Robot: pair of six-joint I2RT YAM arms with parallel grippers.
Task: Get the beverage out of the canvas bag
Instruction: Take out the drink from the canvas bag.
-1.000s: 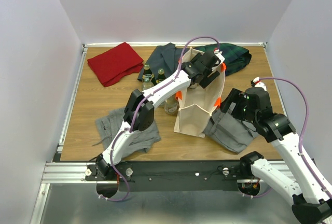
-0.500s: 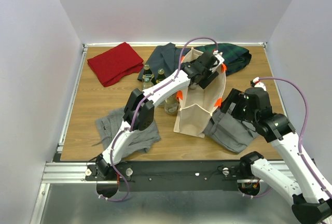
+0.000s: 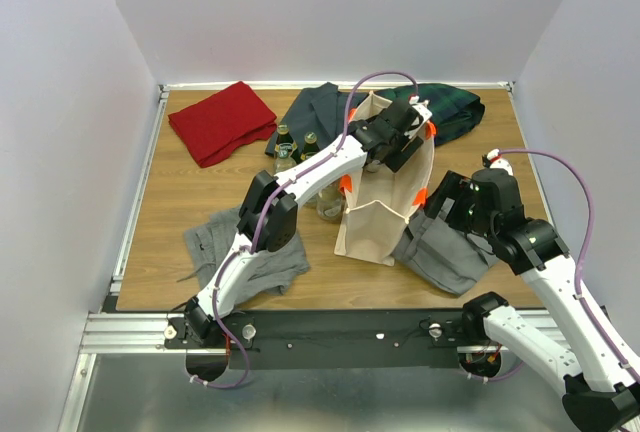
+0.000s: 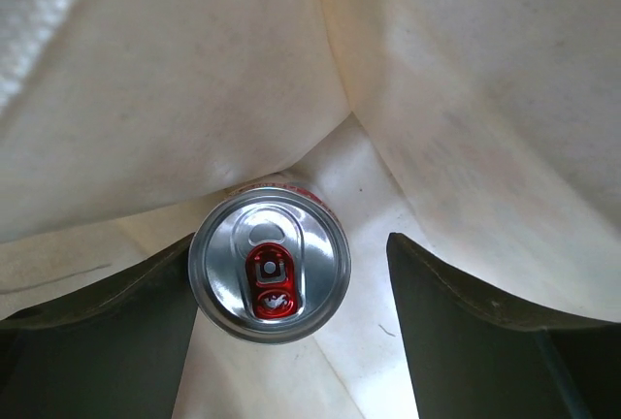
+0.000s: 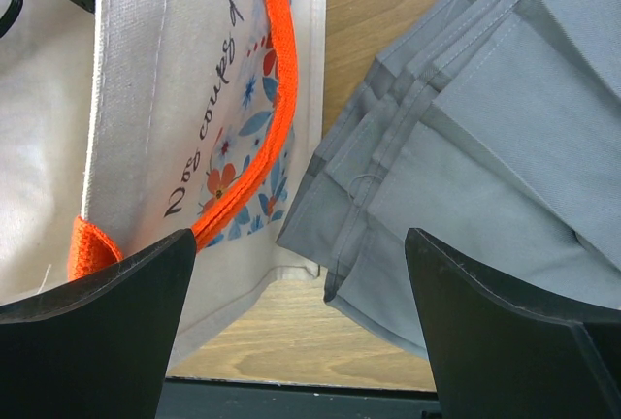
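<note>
Worktop (image 3: 200,202): wooden. The canvas bag (image 3: 375,222) stands upright near its middle, a little toward the right edge. Folded grey clothes (image 3: 445,252) lie just beside the bag on that side, and bottles (image 3: 285,147) stand on the bag's left, toward the far edge.
Canvas bag: its mouth is open upward and its orange handle (image 5: 277,99) hangs down the outer wall. From above, you see the bag standing just as it did a second ago.
Left arm (image 3: 300,177): it reaches from the near edge into the bag's mouth. Its wrist has barely shifted over the last second, so the approach looks finished.
Right arm (image 3: 520,237): it hovers low at the bag's right side, over the grey clothes.
Right jaws: wide open and holding nothing, with the handle and the clothes between them.
Left jaws: open and straddling the beverage. One finger touches the beverage's side, while the other stands apart from it.
Beverage (image 4: 269,269): a silver can with a red tab, upright on the bag's floor in a fold of canvas.
Meaning: the can is framed but not gripped. You probably need to close on it next, then lift straight up so it clears the walls.
</note>
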